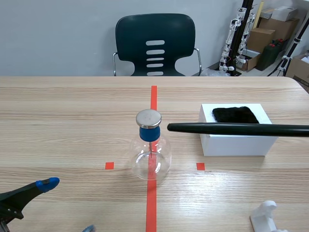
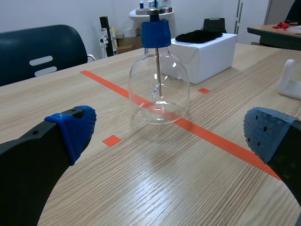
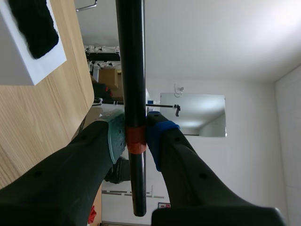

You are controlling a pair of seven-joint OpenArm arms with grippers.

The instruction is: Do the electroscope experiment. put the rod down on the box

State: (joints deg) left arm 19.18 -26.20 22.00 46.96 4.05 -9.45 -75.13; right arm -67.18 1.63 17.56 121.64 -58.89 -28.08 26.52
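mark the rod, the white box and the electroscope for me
rod [image 1: 227, 128], scene view, middle of the black shaft.
white box [image 1: 239, 145], scene view, front wall.
electroscope [image 2: 155, 34], left wrist view, blue stopper.

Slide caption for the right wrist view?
Right gripper shut on the black rod, white box with black cloth ahead.

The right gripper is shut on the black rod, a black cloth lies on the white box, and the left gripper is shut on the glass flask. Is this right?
Not the last part: the left wrist view shows the left gripper open, the glass flask ahead of it, untouched. The right gripper grips the black rod; the black cloth lies on the white box.
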